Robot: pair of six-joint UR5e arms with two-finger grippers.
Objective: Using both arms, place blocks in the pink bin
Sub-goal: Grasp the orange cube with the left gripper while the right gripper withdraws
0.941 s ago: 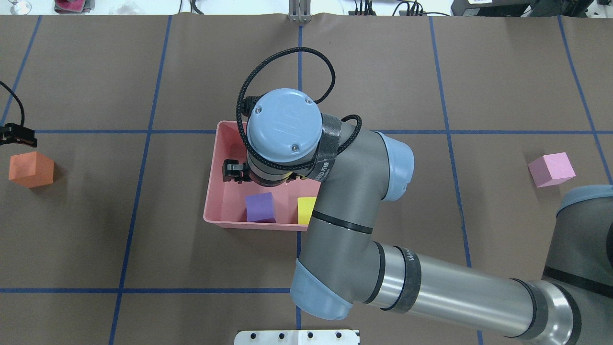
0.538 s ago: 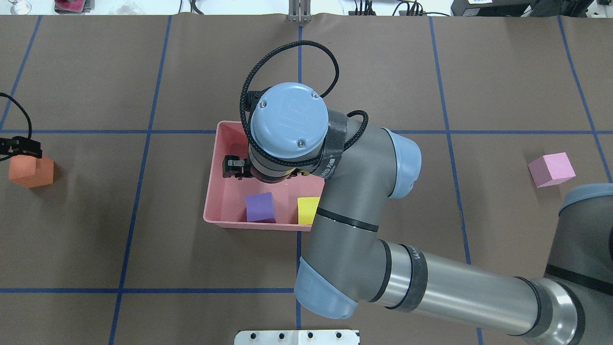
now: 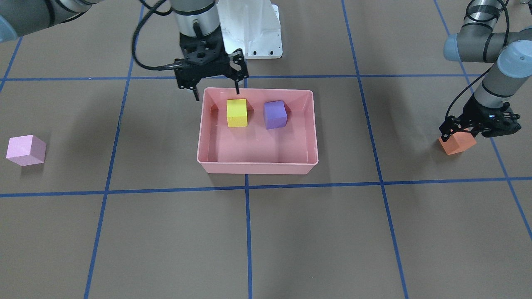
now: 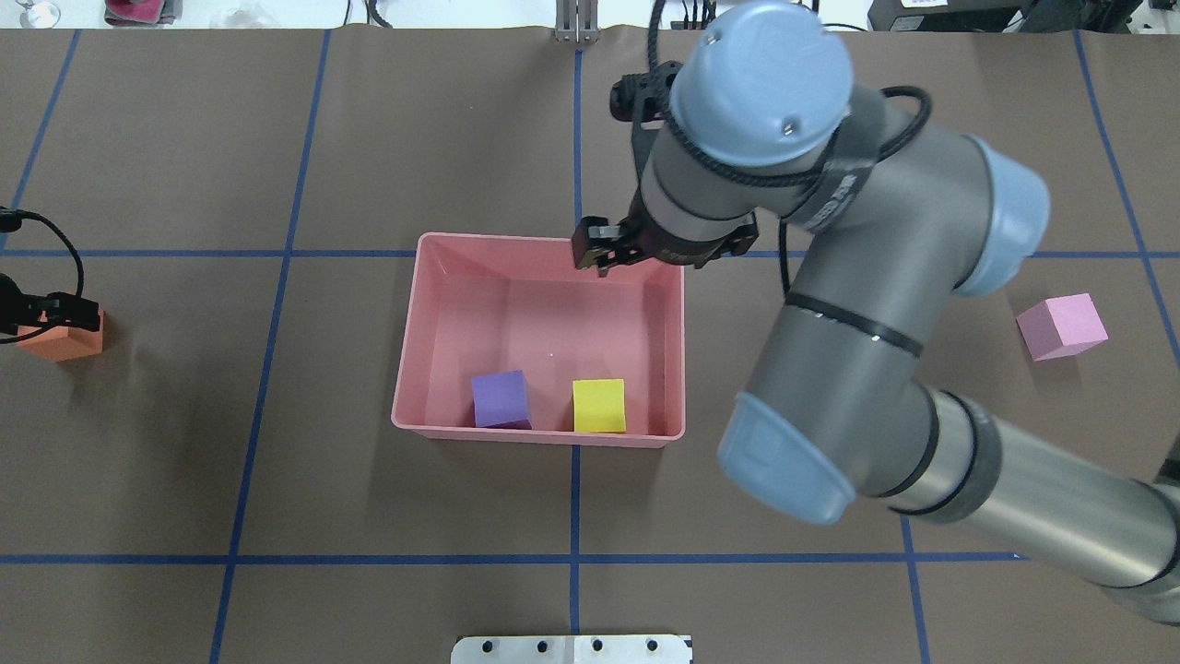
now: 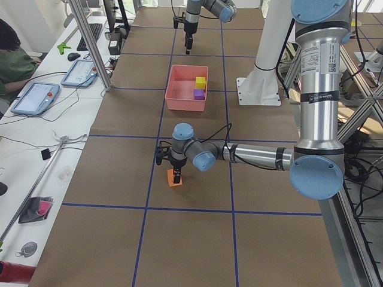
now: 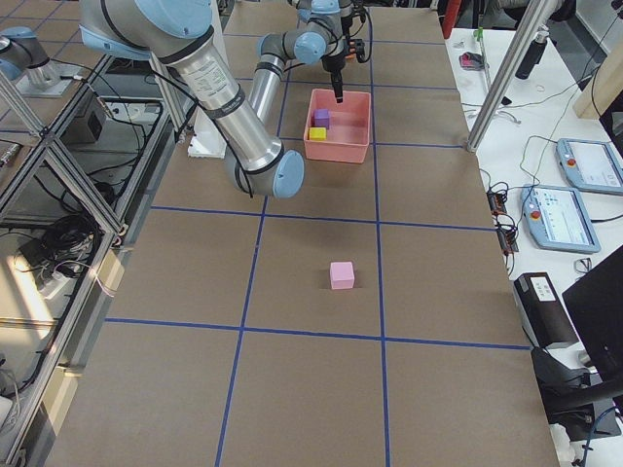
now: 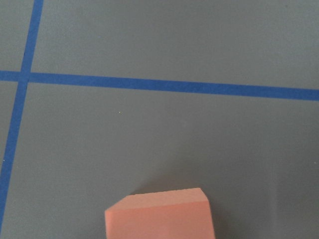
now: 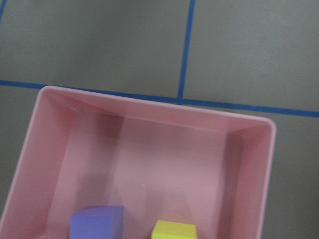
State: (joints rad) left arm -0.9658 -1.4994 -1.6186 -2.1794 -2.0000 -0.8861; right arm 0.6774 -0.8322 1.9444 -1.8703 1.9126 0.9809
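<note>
Now | right fingers (image 3: 237,86) lifted from pink bin (image 3: 257,168) | left fingers (image 3: 447,128) at orange block (image 3: 457,145)

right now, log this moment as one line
pink bin: yellow-green block, purple block | right hand: open, empty | left hand: at orange block, grip unclear | light pink block: on table

Seen from overhead: bin (image 4: 498,242) mid-desk (image 4: 277,443). In it, side by side vs its 6 o'clock wall: L block (image 4: 501,398), R block (image 4: 598,405). 9-o'clock block (image 4: 64,339) far out, L end effector (image 3: 461,132) astride it. 3-o'clock block (image 4: 1062,325) far out. R end effector (image 3: 216,93) over bin's 1 o'clock rim.
</note>
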